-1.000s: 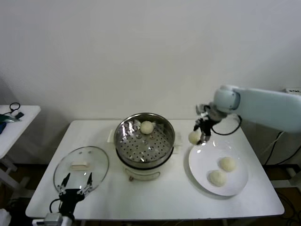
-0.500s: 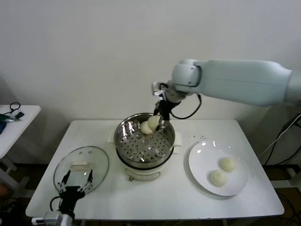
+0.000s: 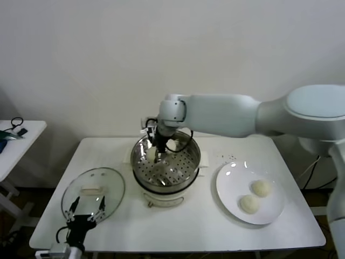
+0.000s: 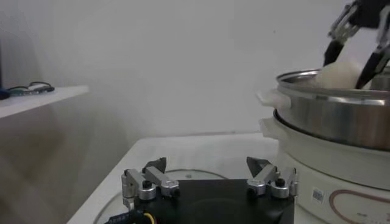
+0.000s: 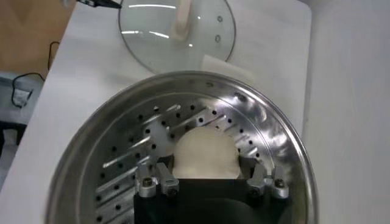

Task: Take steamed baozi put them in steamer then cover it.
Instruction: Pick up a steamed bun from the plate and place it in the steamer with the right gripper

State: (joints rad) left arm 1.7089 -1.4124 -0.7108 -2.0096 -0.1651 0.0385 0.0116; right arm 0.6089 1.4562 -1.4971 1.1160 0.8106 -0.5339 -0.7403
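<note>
While one steamed baozi (image 5: 204,153) is sitting between the right gripper's (image 3: 157,157) fingers (pinched on both sides), it is hanging inside the steamer (image 3: 186,162), over the perforated floor. Two more baozi (image 3: 255,196) are lying on the white plate (image 3: 232,186) beside the pot. At the table's near left corner, the left gripper (image 3: 86,208), fingers spread, is hovering over the glass cover (image 3: 110,183).

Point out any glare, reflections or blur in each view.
Head view: the steamer wall mirrors the room in bright patches, and the cover shows faint glints. Right wrist view: white streaks of glare on the cover, with bright highlights on the steamer rim beside the baozi held in the right tool. Left wrist view: the background is soft; the left tool is sharper.
</note>
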